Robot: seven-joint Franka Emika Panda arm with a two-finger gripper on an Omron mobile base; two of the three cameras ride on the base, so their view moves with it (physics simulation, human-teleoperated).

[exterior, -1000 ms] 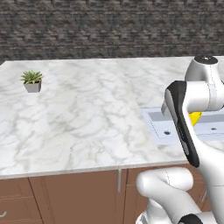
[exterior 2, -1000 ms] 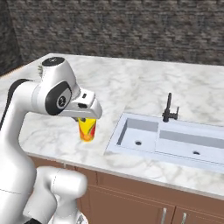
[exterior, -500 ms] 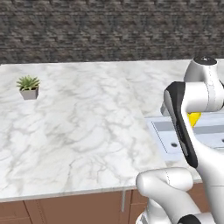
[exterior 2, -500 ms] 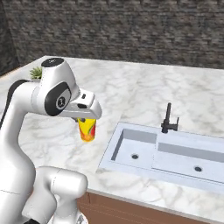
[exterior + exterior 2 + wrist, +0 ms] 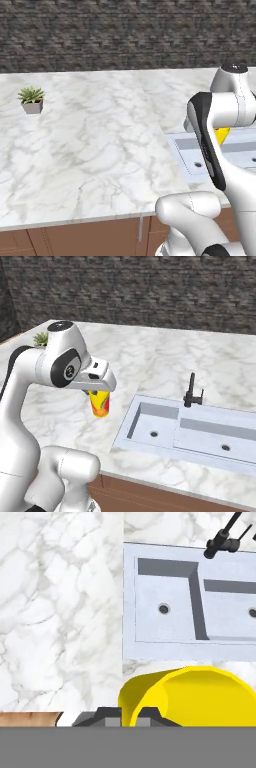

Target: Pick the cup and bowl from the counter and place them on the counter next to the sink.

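Observation:
The yellow cup (image 5: 100,404), with a red-orange mark on its side, hangs above the white marble counter (image 5: 150,356), a little left of the sink (image 5: 150,432). My gripper (image 5: 99,392) is shut on its rim from above. In the hand view the cup's rim (image 5: 186,693) curves up from the bottom, its wall pinched by the gripper (image 5: 126,716). Beyond it lies the sink (image 5: 165,627) with its dark drain hole. In the left base view a sliver of the cup (image 5: 221,135) peeks out behind my arm, over the sink (image 5: 186,151). The bowl is out of view.
A black faucet (image 5: 192,391) stands behind the sink. A small potted green plant (image 5: 31,99) sits far left on the counter (image 5: 100,140). Brown cabinet fronts (image 5: 75,240) run below the counter's front edge. A dark stone wall (image 5: 150,291) backs the counter.
Both base views have shifted as the base drove, bringing the sink nearer and lower in the right base view. The cup stays in the shut gripper.

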